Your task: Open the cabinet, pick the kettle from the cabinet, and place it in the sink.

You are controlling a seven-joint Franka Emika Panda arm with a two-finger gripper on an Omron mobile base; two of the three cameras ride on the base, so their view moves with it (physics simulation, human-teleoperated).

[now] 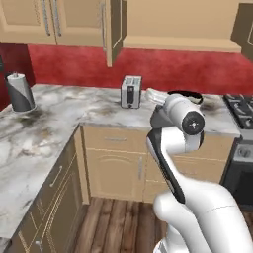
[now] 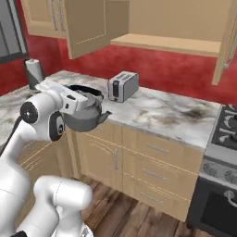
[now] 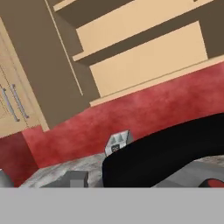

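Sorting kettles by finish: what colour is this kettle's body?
Grey metal kettle with black handle, clearest in the right base view.

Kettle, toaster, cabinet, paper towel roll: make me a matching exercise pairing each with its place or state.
Things:
1. kettle
2. toaster
3. cabinet
4. paper towel roll

Place or state:
A. doors open, shelf bare
B. upright in the counter's corner
C. held by its black handle in the gripper, off the counter
D. standing on the counter by the red wall

Pairs: 1-C, 2-D, 3-A, 4-B
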